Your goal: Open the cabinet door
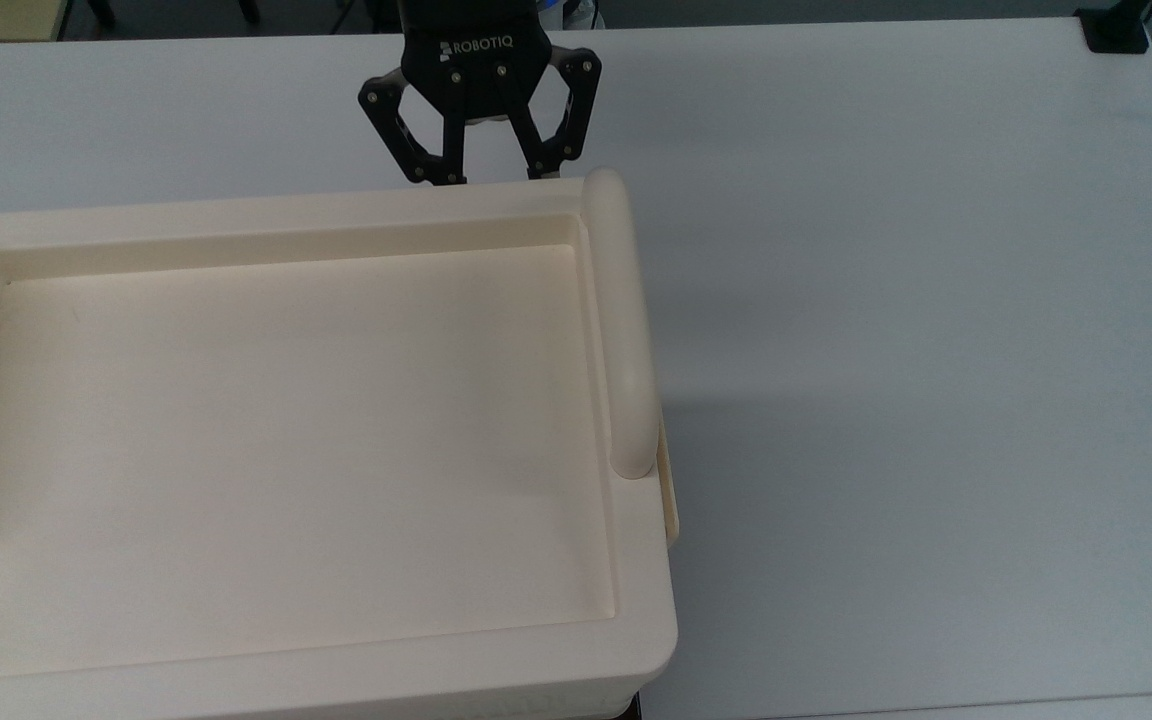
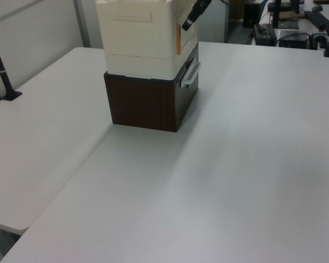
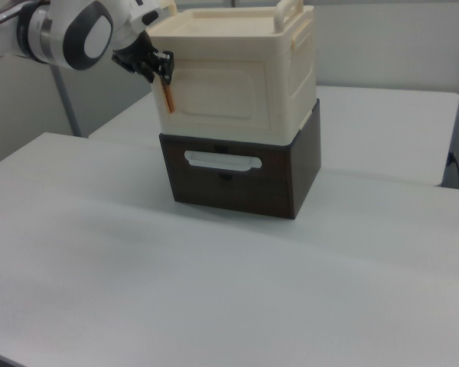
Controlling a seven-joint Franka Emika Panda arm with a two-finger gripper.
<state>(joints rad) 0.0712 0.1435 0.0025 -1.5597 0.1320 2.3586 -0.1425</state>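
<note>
The cabinet (image 1: 336, 205) is a large cream box with a recessed top and a thick bar handle (image 1: 626, 320). It stands on a dark base. The cabinet door (image 3: 218, 95) is the front panel in the right view, lying flush with the box, and it also shows as the side panel (image 2: 188, 27). An orange tab (image 3: 168, 98) sticks out at the door's left edge in the right view. My gripper (image 1: 488, 168) hangs at the cabinet's far rim in the top view. It is open, with its tips below the rim. In the right view the gripper (image 3: 161, 70) sits just above the tab.
A dark brown drawer unit (image 3: 237, 187) with a white handle (image 3: 222, 160) carries the cabinet. The white table (image 1: 936, 350) stretches wide to the top view's right. A black clamp (image 1: 1116, 30) sits at its far right corner, and a black post (image 2: 3, 71) stands at the left view's left.
</note>
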